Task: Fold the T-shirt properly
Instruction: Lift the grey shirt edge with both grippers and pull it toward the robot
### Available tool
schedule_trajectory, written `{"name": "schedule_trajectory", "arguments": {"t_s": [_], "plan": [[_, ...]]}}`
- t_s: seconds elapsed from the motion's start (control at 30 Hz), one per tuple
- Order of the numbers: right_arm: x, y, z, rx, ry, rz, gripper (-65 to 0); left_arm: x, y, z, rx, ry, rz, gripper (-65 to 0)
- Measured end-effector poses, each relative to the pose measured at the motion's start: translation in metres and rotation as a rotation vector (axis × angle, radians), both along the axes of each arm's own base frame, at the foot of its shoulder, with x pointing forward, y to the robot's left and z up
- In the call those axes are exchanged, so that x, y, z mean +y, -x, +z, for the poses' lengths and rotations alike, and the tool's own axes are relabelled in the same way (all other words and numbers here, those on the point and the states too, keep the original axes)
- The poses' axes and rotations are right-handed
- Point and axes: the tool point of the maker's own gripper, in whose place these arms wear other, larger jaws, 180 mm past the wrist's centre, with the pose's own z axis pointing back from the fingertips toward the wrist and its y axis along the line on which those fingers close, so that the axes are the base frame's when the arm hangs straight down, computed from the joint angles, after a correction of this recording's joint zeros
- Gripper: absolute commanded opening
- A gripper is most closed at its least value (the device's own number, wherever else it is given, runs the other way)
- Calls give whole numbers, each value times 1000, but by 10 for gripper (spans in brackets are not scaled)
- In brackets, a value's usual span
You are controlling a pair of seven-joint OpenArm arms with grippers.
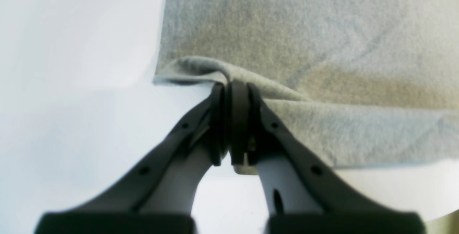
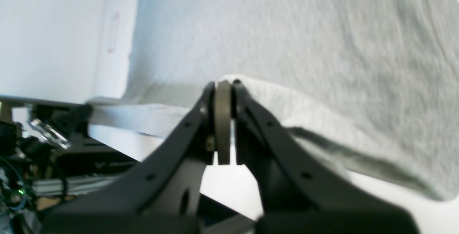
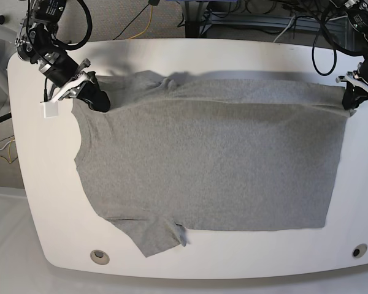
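**Two Grippers Pinch Near Side for T-Shirt Fold**

The left gripper (image 3: 351, 108) and right gripper (image 3: 103, 106) pinch opposite ends of the T-shirt's (image 3: 208, 162) near, robot-side edge. Its long axis runs left to right between them across the desk (image 3: 356, 202); the body lies on the far side, apparently where the fold must go.

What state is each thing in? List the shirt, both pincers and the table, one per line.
T-shirt: spread out, near edge lifted and partly turned over
Left pincer: shut on the T-shirt
Right pincer: shut on the T-shirt
Table: white, partly covered by the T-shirt
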Motion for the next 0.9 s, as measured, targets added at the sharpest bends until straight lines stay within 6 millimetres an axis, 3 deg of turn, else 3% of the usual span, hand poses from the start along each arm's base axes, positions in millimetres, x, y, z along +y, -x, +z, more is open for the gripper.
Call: {"name": "schedule_trajectory", "arguments": {"t_s": [0.37, 0.9], "plan": [[-3, -11, 5, -3, -6, -23, -650, 0, 0, 0, 1, 0, 1, -629], [-3, -24, 15, -47, -4, -23, -650, 0, -19, 13, -53, -4, -1, -629]]}}
